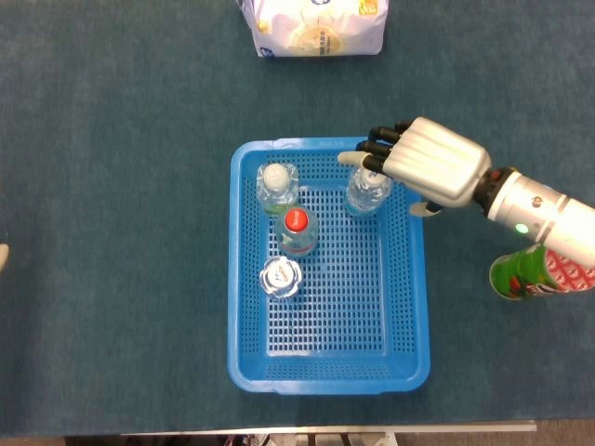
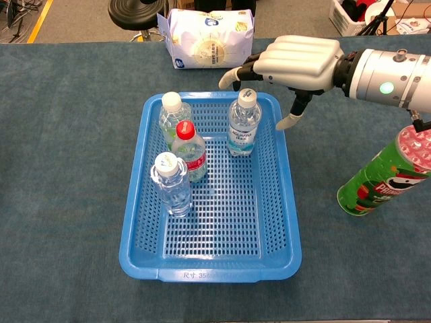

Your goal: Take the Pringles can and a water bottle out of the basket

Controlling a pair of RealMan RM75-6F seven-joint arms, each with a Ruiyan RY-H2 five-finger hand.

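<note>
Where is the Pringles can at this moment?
The Pringles can stands outside the basket, on the table to its right in both views, just beneath the right forearm.

In the head view the right hand [image 1: 429, 163] covers the cap of the far-right bottle [image 1: 364, 196] in the basket [image 1: 327, 376], so contact cannot be told. The right arm hides part of the green can [image 1: 525, 276] right of the basket. The bag [image 1: 316, 26] beyond the basket is cut off by the top edge. The left hand [image 1: 3, 257] is only a sliver at the left edge, its state unreadable.
</note>
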